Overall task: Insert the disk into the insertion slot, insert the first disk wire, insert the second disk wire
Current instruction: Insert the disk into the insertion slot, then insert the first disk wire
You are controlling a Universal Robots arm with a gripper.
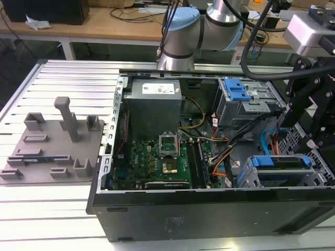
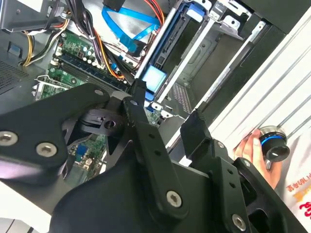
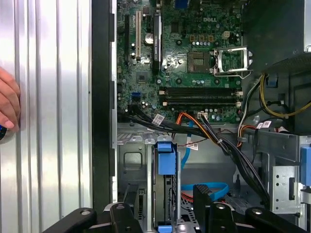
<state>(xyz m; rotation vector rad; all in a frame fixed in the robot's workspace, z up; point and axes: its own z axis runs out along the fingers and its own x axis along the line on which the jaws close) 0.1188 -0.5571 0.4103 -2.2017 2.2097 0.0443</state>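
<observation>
The disk [image 1: 280, 168], silver in a bright blue carrier, lies in the insertion slot [image 1: 320, 177], a grey perforated cage at the case's near corner on the exterior view's right. Both wrist views show the disk edge-on [image 3: 165, 187] [image 2: 167, 46] inside the cage [image 3: 130, 160]. My gripper [image 3: 165, 206] [image 2: 165, 115] hovers above it, open, one black finger [image 3: 130, 201] on each side of the disk's line and nothing between them. In the exterior view the gripper [image 1: 313, 137] hangs just over the cage. A loose blue flat wire [image 3: 210, 187] [image 2: 130, 23] curls beside the disk.
A taller grey bay with a blue latch [image 1: 238, 90] stands behind the cage. Black and orange wire bundles [image 3: 214, 138] run from the motherboard [image 1: 157, 157] past the disk. A person's hand [image 3: 7, 104] [image 2: 252, 145] rests on the ribbed table beside a blue-ringed knob [image 2: 272, 145].
</observation>
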